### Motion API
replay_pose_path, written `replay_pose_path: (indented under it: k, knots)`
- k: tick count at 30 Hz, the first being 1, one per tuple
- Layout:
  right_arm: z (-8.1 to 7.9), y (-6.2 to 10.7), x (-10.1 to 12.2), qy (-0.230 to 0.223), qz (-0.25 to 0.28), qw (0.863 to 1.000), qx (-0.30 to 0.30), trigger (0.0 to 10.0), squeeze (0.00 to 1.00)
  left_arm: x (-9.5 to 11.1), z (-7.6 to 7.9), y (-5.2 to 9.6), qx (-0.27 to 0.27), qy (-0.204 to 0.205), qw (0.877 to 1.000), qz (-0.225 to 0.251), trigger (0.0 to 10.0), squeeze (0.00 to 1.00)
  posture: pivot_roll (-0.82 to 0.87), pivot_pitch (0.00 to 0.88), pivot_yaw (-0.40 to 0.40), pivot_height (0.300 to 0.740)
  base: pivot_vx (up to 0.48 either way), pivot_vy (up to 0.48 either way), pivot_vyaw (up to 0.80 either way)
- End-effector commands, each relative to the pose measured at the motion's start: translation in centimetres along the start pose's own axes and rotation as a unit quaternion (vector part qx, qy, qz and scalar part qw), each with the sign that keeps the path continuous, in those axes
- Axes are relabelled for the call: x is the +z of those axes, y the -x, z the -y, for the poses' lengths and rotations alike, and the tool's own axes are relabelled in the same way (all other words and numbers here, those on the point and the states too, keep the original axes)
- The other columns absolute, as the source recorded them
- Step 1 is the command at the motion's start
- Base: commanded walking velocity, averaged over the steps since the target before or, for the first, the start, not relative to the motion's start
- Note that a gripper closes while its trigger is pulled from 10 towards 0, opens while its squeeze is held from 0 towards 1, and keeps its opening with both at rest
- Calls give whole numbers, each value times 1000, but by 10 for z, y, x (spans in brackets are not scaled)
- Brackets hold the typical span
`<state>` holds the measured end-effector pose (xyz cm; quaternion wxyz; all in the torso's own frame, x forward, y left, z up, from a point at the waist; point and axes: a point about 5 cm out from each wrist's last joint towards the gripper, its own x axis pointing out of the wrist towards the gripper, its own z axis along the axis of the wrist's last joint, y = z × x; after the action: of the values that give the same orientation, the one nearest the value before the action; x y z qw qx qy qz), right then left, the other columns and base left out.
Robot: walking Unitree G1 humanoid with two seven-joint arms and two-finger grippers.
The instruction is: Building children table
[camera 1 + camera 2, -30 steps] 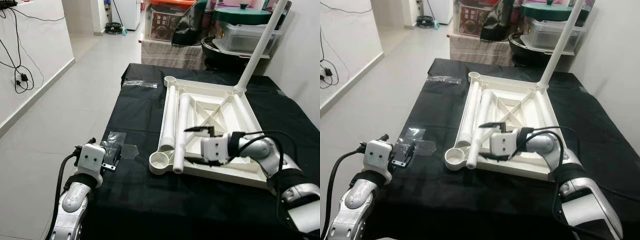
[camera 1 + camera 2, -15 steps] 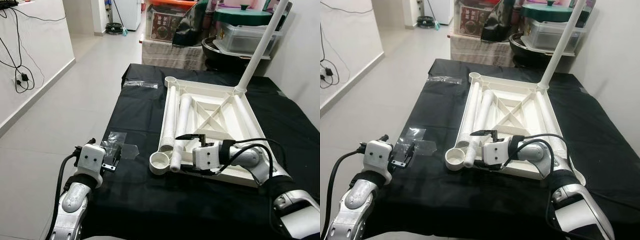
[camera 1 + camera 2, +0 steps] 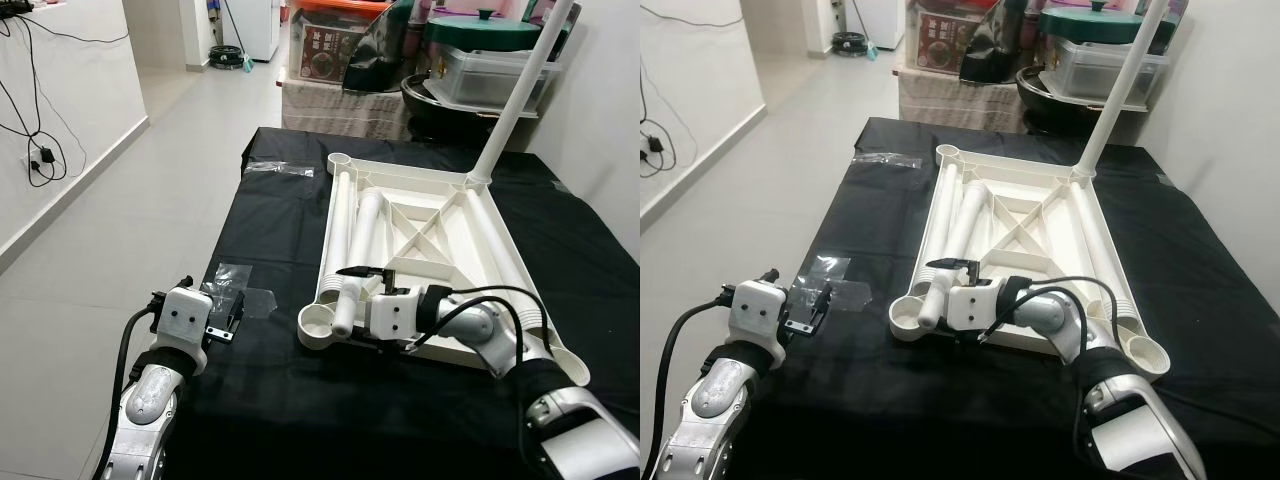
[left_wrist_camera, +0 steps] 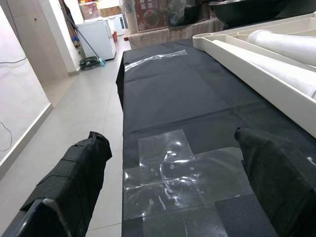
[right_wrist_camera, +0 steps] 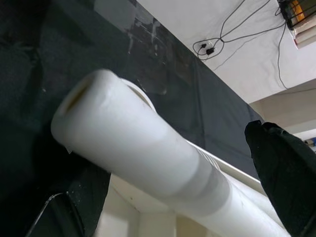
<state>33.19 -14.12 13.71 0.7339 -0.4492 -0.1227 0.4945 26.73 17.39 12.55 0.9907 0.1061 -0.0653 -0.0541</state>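
My right gripper [image 3: 352,296] sits low in the centre of the left eye view, its fingers spread wide on either side of the loose white leg tube [image 3: 355,258]; in the right wrist view one black finger [image 5: 284,165] stands well off the tube's far side, so I judge I am straddling it, not yet clamping. I come in near the tube's free end because that end overhangs the frame beside the empty corner socket [image 3: 317,325], where I think it must go. The upturned white tabletop [image 3: 492,228] lies underside-up on the black cloth [image 3: 270,230], filling the centre right of the frame, so its sockets face me; one leg [image 3: 518,92] already stands upright at its far corner, top right. My left gripper [image 4: 173,185] waits at lower left, fingers wide apart and empty, over strips of clear tape stuck [image 3: 235,290] near the cloth's edge.
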Motion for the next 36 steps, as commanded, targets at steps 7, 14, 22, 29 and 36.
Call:
replay_pose_path:
  k: [7, 14, 22, 29, 36]
  knots:
    - [-3, -15, 7, -36, 17, 996, -81, 8588, 0, -4, 2, 2, 1, 0, 1000, -5, 10000, 0, 58, 0, -120, 740, 0, 0, 0]
    - [-3, -23, 8, -85, 18, 978, -190, 0, 0, -5, 1, 2, 0, -1, 1000, -6, 10000, 0, 60, 0, -116, 740, 0, 0, 0]
    - [8, -24, 13, -101, 29, 961, -255, 0, 0, -5, 1, 1, -2, -3, 1000, -5, 10000, 0, 55, 0, -109, 740, 0, 0, 0]
    - [55, -18, 24, -112, 53, 937, -326, 0, 0, -4, 2, -2, -3, -4, 1000, -2, 10000, 0, 56, 0, -108, 740, 0, 0, 0]
    - [129, 4, 53, -157, 132, 888, -412, 0, 0, -1, -8, -3, -1, -14, 1000, 4, 10000, 0, 59, 0, -110, 740, 0, 0, 0]
